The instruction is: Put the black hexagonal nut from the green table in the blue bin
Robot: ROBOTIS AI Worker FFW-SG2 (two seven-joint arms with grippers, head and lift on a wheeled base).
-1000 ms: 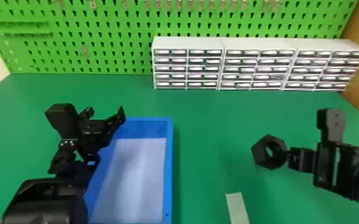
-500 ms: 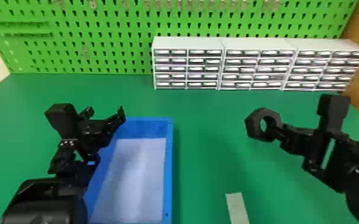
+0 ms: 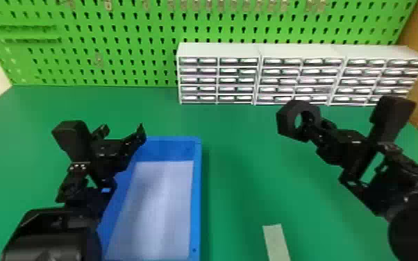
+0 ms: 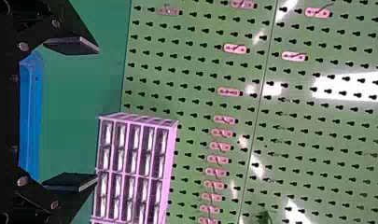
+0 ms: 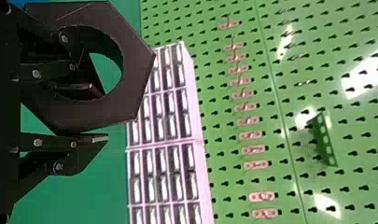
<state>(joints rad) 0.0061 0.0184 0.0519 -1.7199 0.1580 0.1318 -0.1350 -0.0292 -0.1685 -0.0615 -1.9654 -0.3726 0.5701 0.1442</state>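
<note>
Blue bin (image 3: pixel 198 194) on the green table (image 3: pixel 239 121). My left pincer (image 3: pixel 123 131) gapes beside its far left corner. Right of the bin, above the table, my right pincer (image 3: pixel 317 122) grips the black hexagonal nut (image 3: pixel 284 121), tilted on edge, flat face towards my right wrist camera.

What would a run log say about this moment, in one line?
right gripper: holds black nut, raised | left gripper: open, empty | blue bin: nut outside
</note>
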